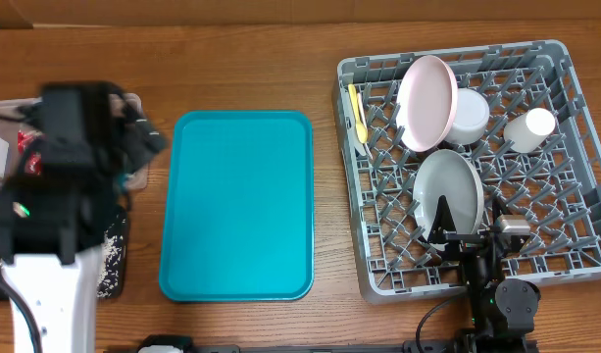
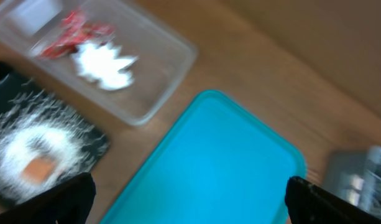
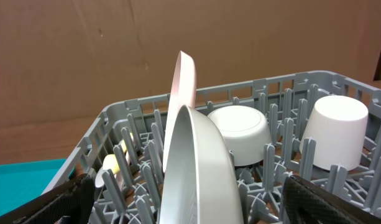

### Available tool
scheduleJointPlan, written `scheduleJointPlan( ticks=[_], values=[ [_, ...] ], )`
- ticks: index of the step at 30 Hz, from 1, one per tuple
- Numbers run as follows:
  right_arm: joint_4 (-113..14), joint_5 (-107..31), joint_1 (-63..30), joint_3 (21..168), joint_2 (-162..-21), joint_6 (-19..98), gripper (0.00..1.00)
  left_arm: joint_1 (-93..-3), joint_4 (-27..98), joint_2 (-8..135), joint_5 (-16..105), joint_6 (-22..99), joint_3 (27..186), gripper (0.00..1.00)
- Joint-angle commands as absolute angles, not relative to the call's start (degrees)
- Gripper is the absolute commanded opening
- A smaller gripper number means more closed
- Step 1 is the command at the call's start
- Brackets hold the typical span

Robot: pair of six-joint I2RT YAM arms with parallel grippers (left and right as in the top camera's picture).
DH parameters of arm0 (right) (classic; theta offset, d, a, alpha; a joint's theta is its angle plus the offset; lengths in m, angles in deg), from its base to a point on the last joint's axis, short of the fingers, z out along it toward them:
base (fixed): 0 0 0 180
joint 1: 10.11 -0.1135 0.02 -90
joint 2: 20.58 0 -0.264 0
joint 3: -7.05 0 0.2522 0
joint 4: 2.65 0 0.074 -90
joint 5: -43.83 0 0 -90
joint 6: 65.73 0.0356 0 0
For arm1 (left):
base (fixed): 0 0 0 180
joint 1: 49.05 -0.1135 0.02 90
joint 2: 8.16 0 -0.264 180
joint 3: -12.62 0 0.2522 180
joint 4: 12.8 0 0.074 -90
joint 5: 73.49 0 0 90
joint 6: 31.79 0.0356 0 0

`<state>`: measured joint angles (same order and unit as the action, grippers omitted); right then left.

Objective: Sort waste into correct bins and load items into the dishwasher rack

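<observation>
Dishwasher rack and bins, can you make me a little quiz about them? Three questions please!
1. True or false: the pink plate and the grey-green plate both stand on edge in the dishwasher rack.
2. What lies beside the red wrappers in the clear tub? A) white tissue B) yellow spoon C) white cup
3. Fill in: the orange cube sits on the ___ tray.
Key: 1 true; 2 A; 3 black.

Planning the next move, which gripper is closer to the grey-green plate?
Right. The right gripper hangs beside the grey-green plate in the rack; the left gripper is beyond the teal tray, near the clear tub.
</observation>
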<state>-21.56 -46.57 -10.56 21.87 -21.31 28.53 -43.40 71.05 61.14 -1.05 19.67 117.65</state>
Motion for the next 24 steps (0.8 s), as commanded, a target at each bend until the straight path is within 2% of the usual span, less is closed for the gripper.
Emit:
scheduleJointPlan(
  ticks=[1, 11, 24],
  values=[
    [-21.21, -46.90, -10.36, 21.28, -20.77, 28.11, 1.00, -38.42, 63.61, 54.98, -4.28, 28.67, 109.38, 1.00],
    [-21.21, -46.92, -10.36, 21.28, -20.77, 28.11, 1.00, -37.50, 27.38, 35.63, 17.53, 52.10, 74.81, 1.00],
    [-21.21, -46.90, -10.36, 21.28, -20.77, 28.11, 1.00, -37.39, 2.37, 13.99, 18.84, 53.30, 47.00, 1.00]
  ],
)
